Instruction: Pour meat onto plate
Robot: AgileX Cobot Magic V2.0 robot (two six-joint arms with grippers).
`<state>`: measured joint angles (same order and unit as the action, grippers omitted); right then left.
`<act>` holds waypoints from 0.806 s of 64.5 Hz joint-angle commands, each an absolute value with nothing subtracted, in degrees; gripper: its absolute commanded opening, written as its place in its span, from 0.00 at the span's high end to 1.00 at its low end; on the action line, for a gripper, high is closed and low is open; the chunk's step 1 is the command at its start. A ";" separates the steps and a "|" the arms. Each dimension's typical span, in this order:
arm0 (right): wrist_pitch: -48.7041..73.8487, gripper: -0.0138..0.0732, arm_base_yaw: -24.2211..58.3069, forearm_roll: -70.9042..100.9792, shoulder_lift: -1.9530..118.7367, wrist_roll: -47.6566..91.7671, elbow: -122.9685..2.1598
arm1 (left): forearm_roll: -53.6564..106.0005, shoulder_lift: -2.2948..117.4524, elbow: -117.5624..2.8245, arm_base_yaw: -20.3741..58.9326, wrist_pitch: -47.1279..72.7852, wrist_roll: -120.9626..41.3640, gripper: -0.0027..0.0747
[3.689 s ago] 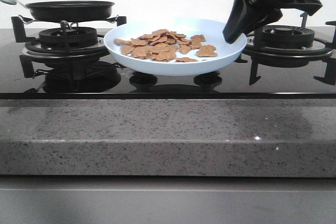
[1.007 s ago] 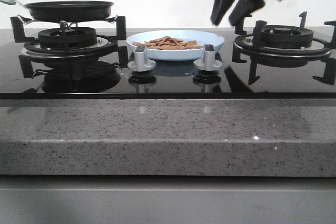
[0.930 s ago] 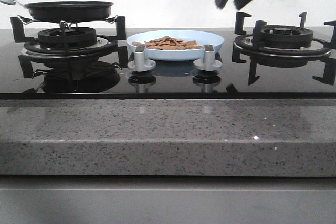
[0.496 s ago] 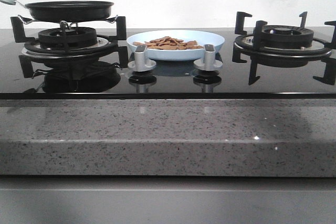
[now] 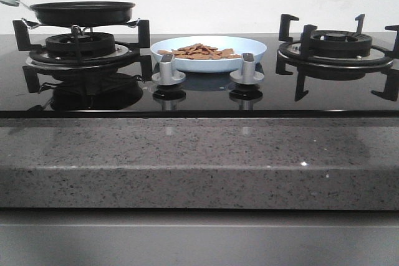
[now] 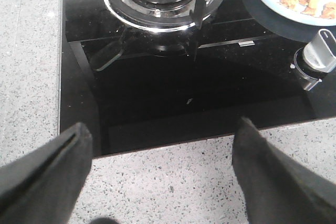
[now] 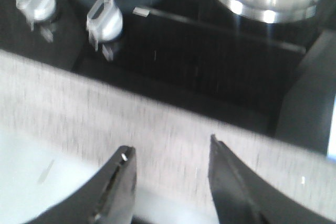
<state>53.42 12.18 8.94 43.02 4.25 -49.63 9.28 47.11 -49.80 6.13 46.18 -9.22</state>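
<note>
You have the plate (image 5: 209, 53), a shallow round pale-blue dish with a raised rim, sitting on the glossy black glass cooktop (image 5: 199, 95) between the two burners, just beyond the knobs. The meat (image 5: 198, 51) lies in it as a low heap of thin, flat, orange-brown slices with ragged edges. Count two silver knobs (image 5: 168, 70), two black cast-iron burner grates, and one black frying pan (image 5: 83, 12) on the left grate (image 5: 81, 45); the right grate (image 5: 336, 45) carries nothing. The bench (image 5: 199, 160) is speckled grey stone with a squared front edge, and its near strip is bare. In the left wrist view, your left end effector (image 6: 157, 182) hangs over that cooktop-to-stone edge, fingers set wide apart, holding nothing. The right end effector (image 7: 170, 187), in a blurred view, also has its fingers apart over the stone.
</note>
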 commanded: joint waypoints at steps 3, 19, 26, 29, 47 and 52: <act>51.17 0.43 12.07 8.88 39.43 3.82 -48.65 | 9.77 46.72 -51.21 6.60 42.69 -8.78 0.26; 51.76 0.64 12.07 8.88 37.21 3.82 -48.22 | 9.77 46.72 -51.21 6.60 42.69 -8.78 0.47; 52.68 0.81 12.07 8.88 37.21 3.82 -48.22 | 9.77 46.72 -51.21 6.60 42.69 -8.78 0.63; 53.04 0.90 12.07 8.88 37.21 3.82 -48.22 | 9.77 46.72 -51.21 6.60 42.69 -8.78 0.70; 53.57 0.97 12.07 9.10 37.21 3.82 -48.22 | 10.02 46.97 -51.21 6.60 42.21 -8.78 0.99; 53.57 0.97 12.07 9.17 37.21 3.82 -48.22 | 10.02 46.97 -51.21 6.60 42.20 -8.78 0.99</act>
<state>56.21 12.18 8.90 37.30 3.81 -46.74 9.28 47.11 -49.80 6.13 46.18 -9.22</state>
